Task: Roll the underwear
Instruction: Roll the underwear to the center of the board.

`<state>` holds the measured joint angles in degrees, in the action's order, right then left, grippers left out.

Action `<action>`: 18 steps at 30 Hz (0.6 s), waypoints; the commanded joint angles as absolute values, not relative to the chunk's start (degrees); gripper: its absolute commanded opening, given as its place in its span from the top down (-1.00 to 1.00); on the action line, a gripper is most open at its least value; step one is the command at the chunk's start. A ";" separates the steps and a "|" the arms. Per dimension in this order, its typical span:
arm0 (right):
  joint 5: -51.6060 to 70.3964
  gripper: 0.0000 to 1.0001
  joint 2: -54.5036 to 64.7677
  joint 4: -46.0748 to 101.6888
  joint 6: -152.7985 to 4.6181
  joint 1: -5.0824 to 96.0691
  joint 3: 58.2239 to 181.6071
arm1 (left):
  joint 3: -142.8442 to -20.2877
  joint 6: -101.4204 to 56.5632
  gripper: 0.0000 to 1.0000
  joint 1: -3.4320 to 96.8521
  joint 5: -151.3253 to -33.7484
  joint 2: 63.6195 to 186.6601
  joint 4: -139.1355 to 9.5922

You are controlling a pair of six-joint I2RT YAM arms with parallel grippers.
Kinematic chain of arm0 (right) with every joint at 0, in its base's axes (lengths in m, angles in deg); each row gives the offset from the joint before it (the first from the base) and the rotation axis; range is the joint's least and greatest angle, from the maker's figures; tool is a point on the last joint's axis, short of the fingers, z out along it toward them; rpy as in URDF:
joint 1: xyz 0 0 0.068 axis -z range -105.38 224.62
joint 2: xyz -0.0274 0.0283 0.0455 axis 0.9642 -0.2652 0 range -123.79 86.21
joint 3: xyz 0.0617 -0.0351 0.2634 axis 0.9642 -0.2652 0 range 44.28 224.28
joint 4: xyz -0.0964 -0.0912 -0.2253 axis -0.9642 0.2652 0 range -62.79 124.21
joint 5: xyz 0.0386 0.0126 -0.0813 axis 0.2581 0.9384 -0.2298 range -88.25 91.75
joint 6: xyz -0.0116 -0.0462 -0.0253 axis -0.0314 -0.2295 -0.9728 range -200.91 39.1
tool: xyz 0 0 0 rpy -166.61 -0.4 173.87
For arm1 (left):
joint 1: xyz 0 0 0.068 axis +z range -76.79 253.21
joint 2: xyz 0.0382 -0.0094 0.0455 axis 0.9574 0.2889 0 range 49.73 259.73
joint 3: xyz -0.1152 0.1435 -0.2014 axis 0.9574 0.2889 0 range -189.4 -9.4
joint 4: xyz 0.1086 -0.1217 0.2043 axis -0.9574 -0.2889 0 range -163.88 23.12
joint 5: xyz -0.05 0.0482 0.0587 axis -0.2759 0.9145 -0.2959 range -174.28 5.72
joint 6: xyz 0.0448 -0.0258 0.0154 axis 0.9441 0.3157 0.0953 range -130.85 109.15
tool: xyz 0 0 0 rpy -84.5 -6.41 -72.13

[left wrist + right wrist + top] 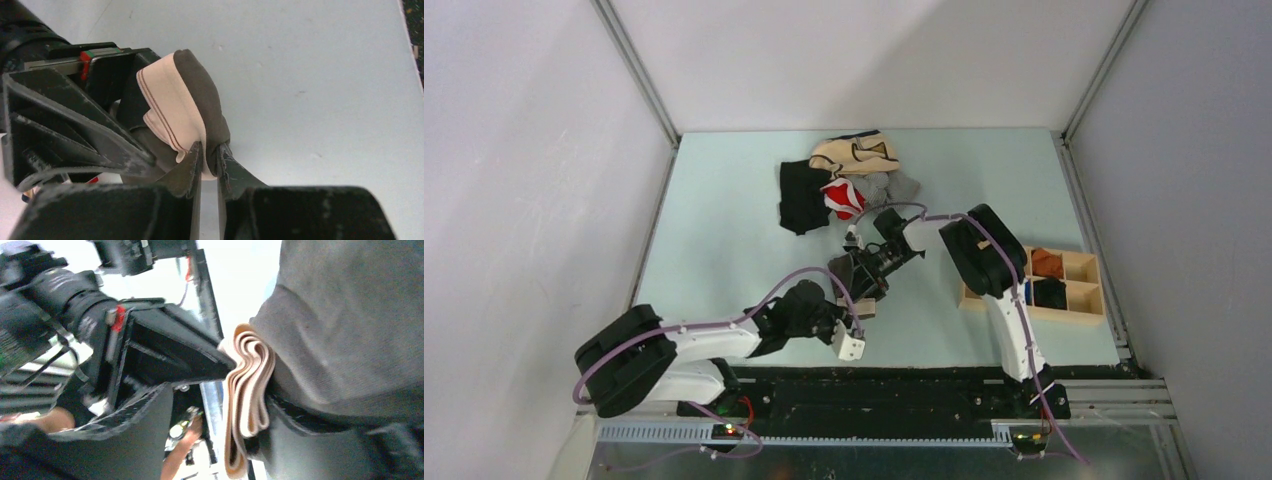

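Underwear [200,95]: olive-brown bundle, cream waistband [165,107] folded in layers, frame centre. Left gripper [210,164] clamped on fold; right gripper [220,440] jaws apart around it.

We had our left arm [694,345] stretched out low, reaching to the middle. Our right arm [984,260] stood up high, bent over, and reached left and down. Our two grippers were very close to each other. The fingers of our left gripper [210,162] were pinched tight on the underwear [200,95]. The fingers of our right gripper [864,272] stood apart, and we could see a gap beside one finger.
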<state>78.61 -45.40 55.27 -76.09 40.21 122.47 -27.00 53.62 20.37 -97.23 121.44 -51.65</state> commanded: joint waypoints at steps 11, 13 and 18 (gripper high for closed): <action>50.17 -0.99 -11.08 57.85 -84.43 53.54 109.61 | -48.81 36.96 1.00 30.39 -128.34 129.68 -76.09; 41.90 -0.99 2.60 44.62 -87.47 54.34 97.68 | -50.13 31.07 1.00 31.54 -131.38 131.90 -74.43; 29.74 -0.99 25.47 16.28 -111.34 43.38 72.08 | -48.31 24.74 1.00 32.53 -133.30 133.55 -67.53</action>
